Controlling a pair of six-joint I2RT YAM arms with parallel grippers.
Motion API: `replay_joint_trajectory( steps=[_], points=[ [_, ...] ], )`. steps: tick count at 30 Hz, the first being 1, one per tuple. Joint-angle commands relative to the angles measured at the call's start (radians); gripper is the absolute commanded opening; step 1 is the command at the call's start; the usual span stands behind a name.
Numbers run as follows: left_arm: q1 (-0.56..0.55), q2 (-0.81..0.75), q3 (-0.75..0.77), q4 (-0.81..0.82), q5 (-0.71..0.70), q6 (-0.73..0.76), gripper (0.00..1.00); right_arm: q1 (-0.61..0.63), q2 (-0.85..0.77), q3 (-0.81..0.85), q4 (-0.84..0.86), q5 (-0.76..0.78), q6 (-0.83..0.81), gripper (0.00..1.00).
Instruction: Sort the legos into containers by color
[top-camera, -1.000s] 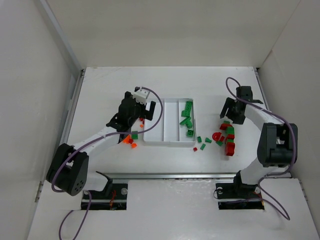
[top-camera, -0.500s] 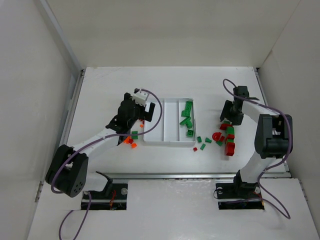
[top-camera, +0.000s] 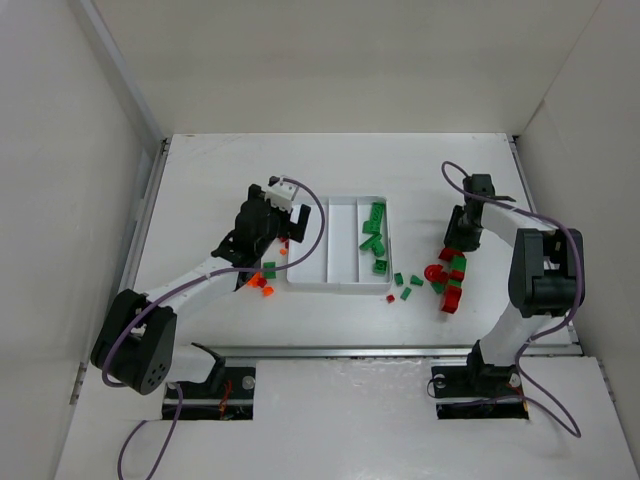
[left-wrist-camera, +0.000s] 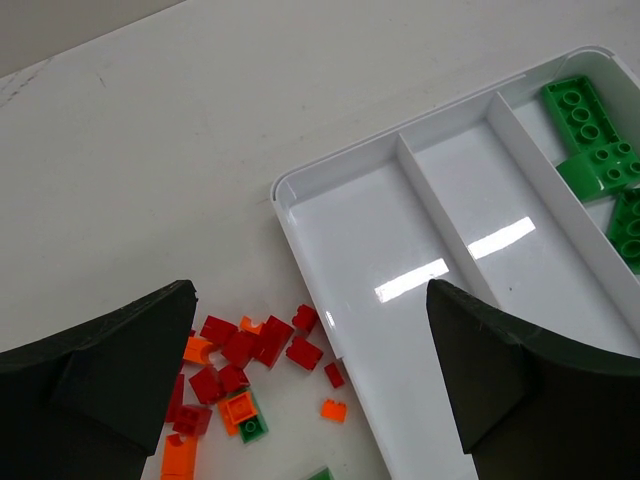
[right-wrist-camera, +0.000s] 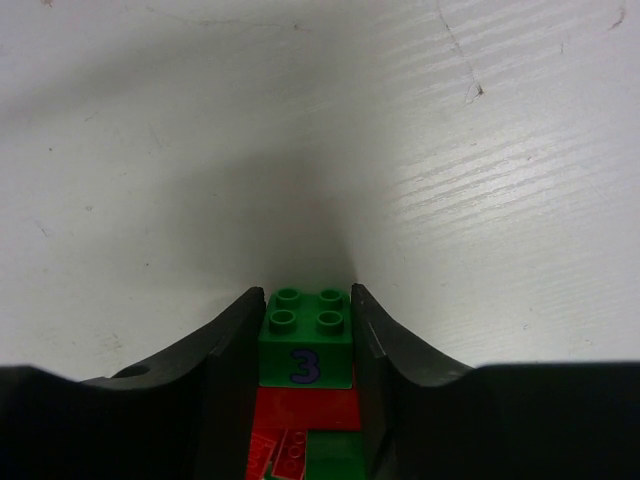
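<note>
The white tray (top-camera: 312, 250) lies mid-table, with several green legos (top-camera: 374, 238) in its right compartment; the other two containers show bare floors (left-wrist-camera: 450, 200). My left gripper (top-camera: 278, 238) hangs open above the tray's left rim (left-wrist-camera: 290, 215) and a heap of dark red and orange legos (left-wrist-camera: 245, 350). My right gripper (top-camera: 458, 248) is at the far end of the red and green pile (top-camera: 452, 285). In the right wrist view its fingers press both sides of a green brick marked 3 (right-wrist-camera: 305, 345), which rests on a red brick (right-wrist-camera: 305, 405).
A few green bricks (top-camera: 405, 285) and a small red one (top-camera: 391, 298) lie loose between the tray and the right pile. A small orange brick (left-wrist-camera: 335, 410) sits beside the tray's left wall. White walls enclose the table on three sides.
The right gripper has narrowed from wide to closed around the green brick and shifted slightly over the pile. The left arm has barely moved.
</note>
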Motion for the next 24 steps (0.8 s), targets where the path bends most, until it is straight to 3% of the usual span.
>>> replay_joint_trajectory(
  steps=[1,6,15,22,24],
  points=[
    [-0.002,-0.030,-0.003,0.050,0.004,0.011,0.99,0.006,-0.036,0.027,-0.006,0.007,-0.005,0.14],
    [-0.002,-0.030,-0.003,0.050,0.015,0.021,0.99,0.015,-0.076,0.070,-0.006,0.007,-0.016,0.01],
    [-0.002,-0.020,0.037,0.059,0.104,0.065,0.99,0.112,-0.177,0.125,0.078,0.131,-0.045,0.00],
    [-0.002,0.022,0.123,0.048,0.340,0.117,0.99,0.216,-0.288,0.146,0.164,0.223,-0.045,0.00],
    [-0.002,0.036,0.170,0.048,0.484,0.108,0.99,0.240,-0.308,0.160,0.193,0.223,-0.045,0.00]
  ],
)
